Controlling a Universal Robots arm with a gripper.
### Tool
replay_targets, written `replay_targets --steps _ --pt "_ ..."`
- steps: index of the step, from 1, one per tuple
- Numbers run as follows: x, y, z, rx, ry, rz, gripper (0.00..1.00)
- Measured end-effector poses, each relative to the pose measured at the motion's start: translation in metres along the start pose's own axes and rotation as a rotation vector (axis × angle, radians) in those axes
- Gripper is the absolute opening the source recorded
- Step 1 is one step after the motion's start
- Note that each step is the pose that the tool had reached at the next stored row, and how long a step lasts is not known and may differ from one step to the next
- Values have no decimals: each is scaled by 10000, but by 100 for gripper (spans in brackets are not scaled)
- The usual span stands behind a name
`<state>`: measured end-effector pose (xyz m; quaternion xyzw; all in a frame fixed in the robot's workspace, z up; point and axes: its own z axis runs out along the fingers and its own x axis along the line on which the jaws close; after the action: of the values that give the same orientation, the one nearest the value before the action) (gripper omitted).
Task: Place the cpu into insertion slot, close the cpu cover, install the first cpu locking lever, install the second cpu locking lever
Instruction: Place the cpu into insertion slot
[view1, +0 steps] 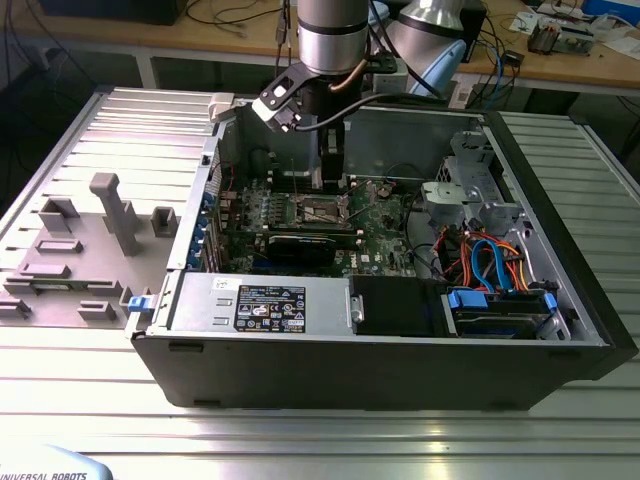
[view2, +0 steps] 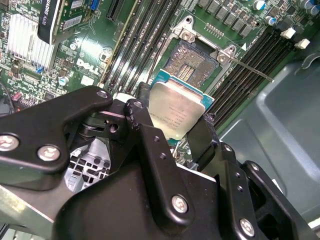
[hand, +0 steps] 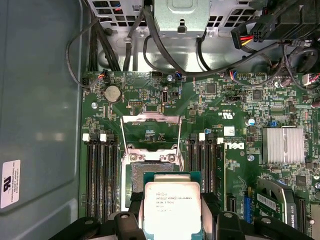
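Step 1 in hand: tool (view2: 175, 115) clamped on cpu (hand: 172, 205), in exterior view just 12 o'clock of insertion slot (view1: 320, 210); cpu cover (hand: 150, 120) open. Probably calls for squared corners before seating.

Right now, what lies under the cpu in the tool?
The open insertion slot shows beyond the cpu; whatever lies directly beneath the cpu is covered.
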<state>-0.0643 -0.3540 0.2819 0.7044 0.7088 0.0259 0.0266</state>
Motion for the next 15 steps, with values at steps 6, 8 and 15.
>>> replay_targets --steps 6,8,15 --pt "0 0 2 1 1 0 54" --pt "0 0 6 0 1 0 54" --pt "0 -3 23 -3 4 0 54"
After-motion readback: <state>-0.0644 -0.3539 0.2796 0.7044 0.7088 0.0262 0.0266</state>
